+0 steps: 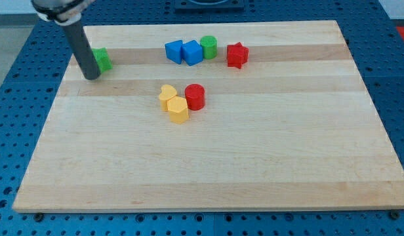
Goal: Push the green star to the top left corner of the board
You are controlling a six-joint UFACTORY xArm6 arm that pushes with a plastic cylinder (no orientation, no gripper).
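The green star (102,59) lies near the top left part of the wooden board (208,164), partly hidden behind my rod. My tip (92,76) rests on the board just left of and below the star, touching or nearly touching it. The board's top left corner is a short way up and left of the star.
Two blue blocks (183,51), a green cylinder (208,46) and a red star (237,55) stand in a row at the top middle. A yellow heart (167,95), a yellow hexagon (178,109) and a red cylinder (195,96) cluster in the middle.
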